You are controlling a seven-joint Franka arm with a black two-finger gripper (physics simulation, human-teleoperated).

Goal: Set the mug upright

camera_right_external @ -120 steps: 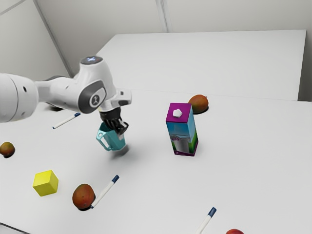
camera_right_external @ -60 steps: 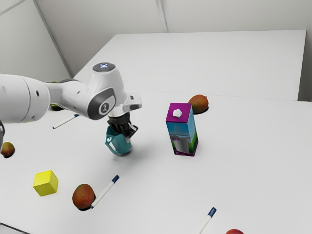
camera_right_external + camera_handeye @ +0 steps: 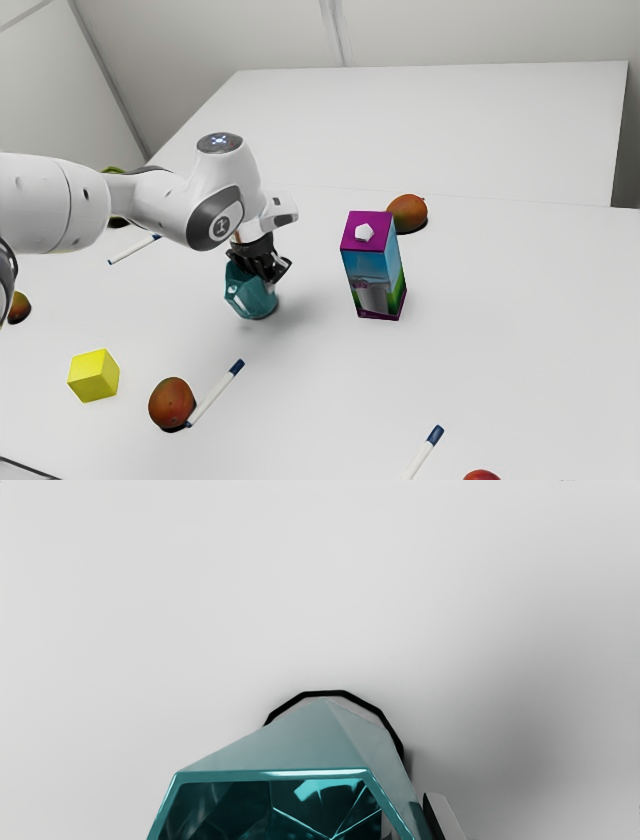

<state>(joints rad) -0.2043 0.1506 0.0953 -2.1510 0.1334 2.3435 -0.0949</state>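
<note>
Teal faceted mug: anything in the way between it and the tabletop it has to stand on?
Nothing visible stands between the mug and the white tabletop below it. The purple-topped drink carton is off toward the exterior view's right, and the yellow cube sits off toward that view's left.

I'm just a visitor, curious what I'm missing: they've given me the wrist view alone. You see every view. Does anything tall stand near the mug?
Observer: Yes, a drink carton stands upright to the exterior view's right of the mug.
Operator: And towards the exterior view's left, on the camera's side of the mug?
Observer: A yellow block sits there.
Operator: Anything to write with?
Observer: Yes, a pen with a blue cap lies right beside a reddish fruit.
</note>
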